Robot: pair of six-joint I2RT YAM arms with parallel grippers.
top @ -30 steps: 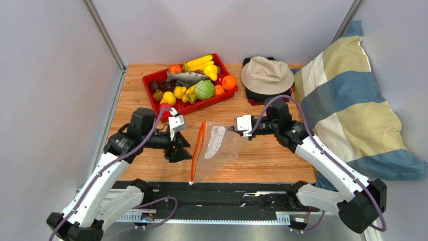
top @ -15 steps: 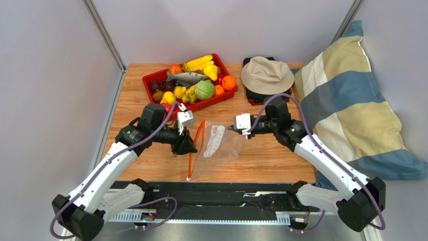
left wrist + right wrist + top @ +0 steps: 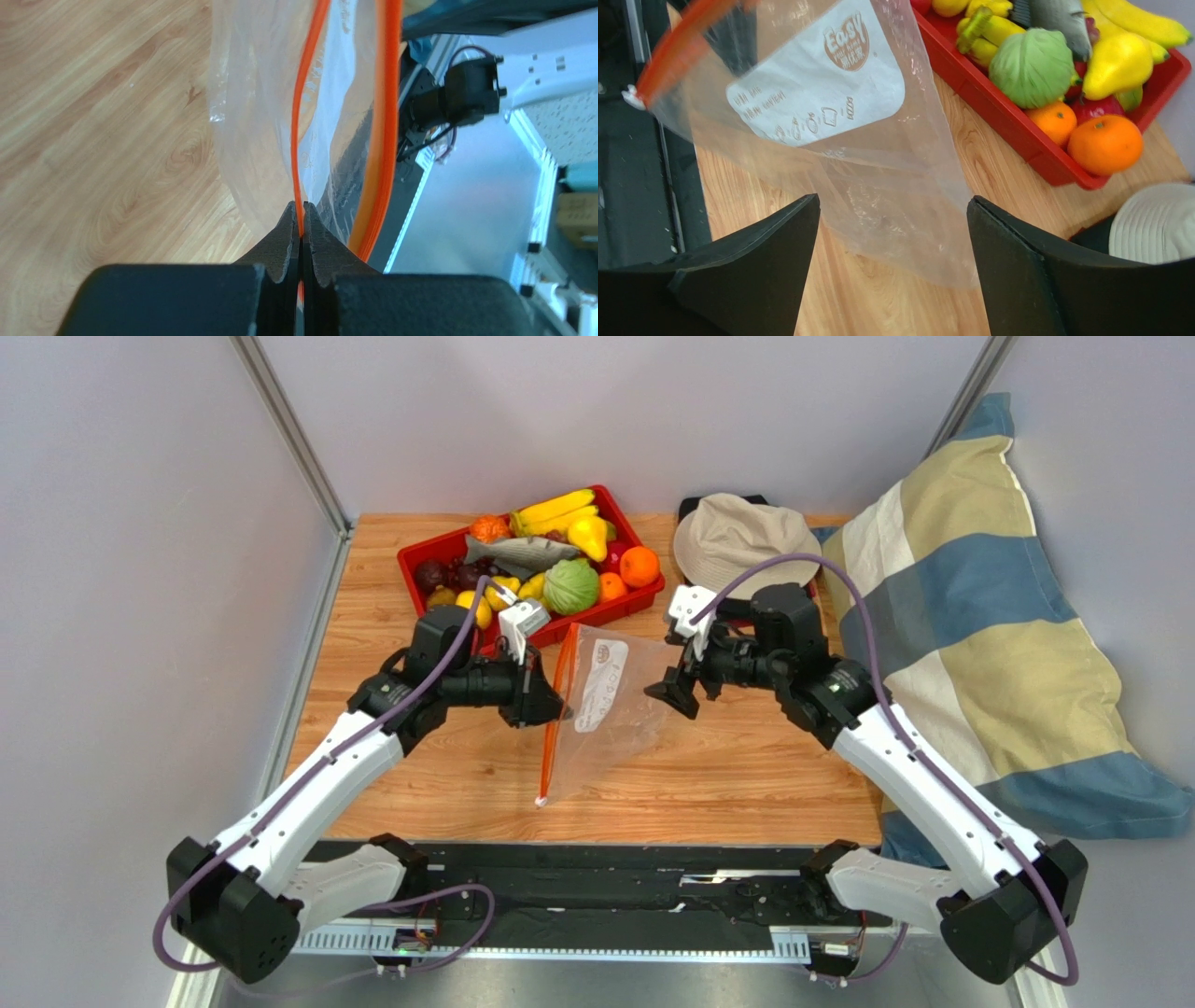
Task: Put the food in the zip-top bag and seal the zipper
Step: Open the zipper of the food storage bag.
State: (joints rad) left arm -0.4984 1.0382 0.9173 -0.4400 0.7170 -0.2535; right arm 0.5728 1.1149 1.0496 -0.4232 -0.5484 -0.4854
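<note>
The clear zip-top bag [image 3: 606, 711] hangs above the wooden table between the two arms, white label [image 3: 815, 77] facing the right wrist. My left gripper [image 3: 550, 709] is shut on one side of the orange zipper [image 3: 303, 140] at the bag's mouth; the other orange strip [image 3: 382, 126] bows away, so the mouth gapes. My right gripper [image 3: 673, 686] hangs open just off the bag's bottom edge [image 3: 906, 238], fingers [image 3: 773, 245] either side, not touching. The food [image 3: 571, 585] lies in the red tray: green ball [image 3: 1032, 66], oranges [image 3: 1104, 143], yellow pear [image 3: 1116, 63], bananas, grey fish.
The red tray [image 3: 421, 557] sits at the back of the table, close behind the left gripper. A beige hat [image 3: 744, 543] on a dark case lies right of it. A striped pillow [image 3: 968, 616] leans off the table's right side.
My left gripper moved right to the bag's mouth and shut on the zipper strip. The right gripper let go of the bag's far edge and opened. The bag now hangs from the left gripper, further back.
</note>
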